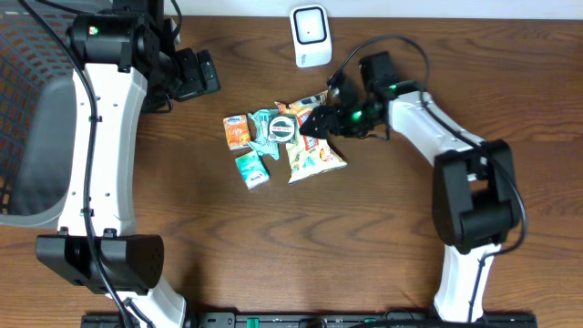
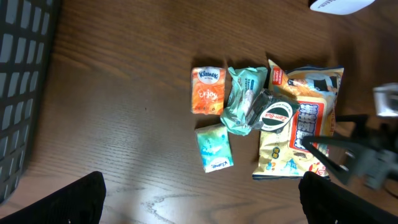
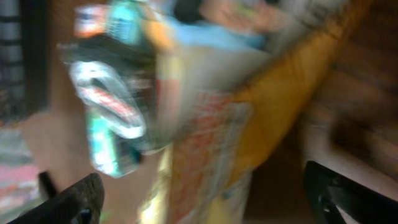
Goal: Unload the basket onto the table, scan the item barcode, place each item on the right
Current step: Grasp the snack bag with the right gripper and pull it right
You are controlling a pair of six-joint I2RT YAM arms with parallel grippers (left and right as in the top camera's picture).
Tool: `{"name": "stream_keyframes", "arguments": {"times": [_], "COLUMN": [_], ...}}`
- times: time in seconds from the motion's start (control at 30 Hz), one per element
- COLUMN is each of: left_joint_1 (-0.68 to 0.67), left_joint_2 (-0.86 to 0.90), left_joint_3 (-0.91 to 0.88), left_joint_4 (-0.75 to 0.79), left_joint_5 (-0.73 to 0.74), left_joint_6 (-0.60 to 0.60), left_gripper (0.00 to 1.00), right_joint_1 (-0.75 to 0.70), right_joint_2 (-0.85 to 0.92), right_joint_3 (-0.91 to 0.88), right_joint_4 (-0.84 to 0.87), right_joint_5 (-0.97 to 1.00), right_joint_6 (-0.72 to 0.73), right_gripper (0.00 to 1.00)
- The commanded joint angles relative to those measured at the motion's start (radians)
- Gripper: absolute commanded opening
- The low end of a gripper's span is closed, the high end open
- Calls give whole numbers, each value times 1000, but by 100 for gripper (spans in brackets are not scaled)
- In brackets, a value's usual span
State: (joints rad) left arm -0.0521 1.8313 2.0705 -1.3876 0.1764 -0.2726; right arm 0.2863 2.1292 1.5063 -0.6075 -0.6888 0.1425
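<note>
Several items lie in a heap mid-table: a yellow snack bag (image 1: 316, 158), a round green tin (image 1: 283, 129), a mint wipes pack (image 1: 263, 121), an orange tissue pack (image 1: 238, 132) and a teal tissue pack (image 1: 252, 169). No barcode shows on any of them. My right gripper (image 1: 314, 121) is open and low over the top of the snack bag (image 3: 211, 143), with the tin (image 3: 112, 106) to its left; that view is blurred. My left gripper (image 1: 196, 75) hangs open at the back left, apart from the heap, with bare wood between its fingers (image 2: 74, 199).
A white scanner (image 1: 311, 36) stands at the table's back edge, behind the heap. A grey mesh basket (image 1: 27, 109) fills the far left. The right arm (image 1: 428, 128) reaches in from the right.
</note>
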Motion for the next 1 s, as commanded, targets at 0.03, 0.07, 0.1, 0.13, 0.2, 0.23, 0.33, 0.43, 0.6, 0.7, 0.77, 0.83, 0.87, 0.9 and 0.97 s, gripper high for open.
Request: {"name": "stream_keyframes", "arguments": {"times": [0.03, 0.07, 0.1, 0.13, 0.2, 0.23, 0.33, 0.43, 0.6, 0.7, 0.77, 0.83, 0.87, 0.9, 0.97], "left_joint_1": [6, 6, 6, 6, 6, 6, 6, 6, 6, 6, 6, 6, 6, 6, 6], "left_joint_2": [5, 5, 5, 5, 5, 5, 5, 5, 5, 5, 5, 5, 5, 5, 5], "left_joint_3": [3, 3, 3, 3, 3, 3, 3, 3, 3, 3, 3, 3, 3, 3, 3], "left_joint_4": [-3, -3, -3, -3, -3, -3, -3, -3, -3, -3, -3, -3, -3, -3, -3], "left_joint_5": [-13, -13, -13, -13, -13, -13, -13, -13, -13, -13, -13, -13, -13, -13, -13], "left_joint_6": [6, 6, 6, 6, 6, 6, 6, 6, 6, 6, 6, 6, 6, 6, 6], "left_gripper": [98, 98, 98, 98, 98, 97, 98, 98, 98, 98, 97, 98, 98, 98, 98], "right_joint_1": [3, 3, 3, 4, 8, 10, 25, 56, 95, 86, 73, 59, 53, 51, 51], "right_joint_2": [29, 30, 31, 31, 31, 31, 31, 31, 31, 24, 11, -14, -32, -49, -115], "right_joint_3": [19, 19, 18, 18, 17, 16, 1, -26, -36, -34, -27, -4, 15, 29, 76], "right_joint_4": [11, 14, 18, 21, 23, 20, 26, 55, 89, 87, 71, 29, -5, -29, -103], "right_joint_5": [78, 83, 89, 89, 88, 88, 88, 88, 102, 139, 167, 236, 294, 345, 605], "right_joint_6": [43, 43, 40, 33, 32, 32, 33, 33, 33, 32, 32, 16, -5, -16, -29], "right_gripper": [78, 73, 70, 69, 69, 69, 68, 68, 21, 1, 1, 1, 1, 1, 1]}}
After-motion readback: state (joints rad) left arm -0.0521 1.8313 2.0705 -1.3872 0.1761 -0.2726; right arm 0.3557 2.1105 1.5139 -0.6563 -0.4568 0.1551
